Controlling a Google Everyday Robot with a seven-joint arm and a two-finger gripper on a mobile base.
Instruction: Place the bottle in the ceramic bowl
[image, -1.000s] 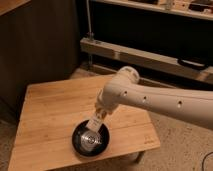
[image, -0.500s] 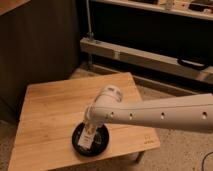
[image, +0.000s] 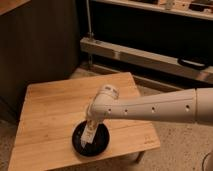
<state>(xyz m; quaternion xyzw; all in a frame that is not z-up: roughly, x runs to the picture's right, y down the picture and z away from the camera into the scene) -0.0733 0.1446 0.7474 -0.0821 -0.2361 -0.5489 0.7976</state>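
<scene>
Right now I see my gripper reaching down over the bowl, which sits on the wooden table close to its near edge. The white arm comes in from the right of the bowl and bends down at the wrist directly above it. The whitish gripper hangs at the end of the wrist, roughly upright with a slight lean, its lower end down inside the bowl's rim; I cannot tell whether it touches the bottom. The gripper is opening slightly, and I can make out no bottle in it. A bottle may be light and stiff, perhaps plastic, with a smooth skin that could slip, so a hold across the body just below the cap seems the safest place. The bowl is glossy and looks like hard ceramic, so I reckon it could chip or skid on the wood if knocked, and a bottle let go from any height might rattle or tip out. Behind the table, a metal rail runs along a dark shelf unit, well apart from the bowl.
</scene>
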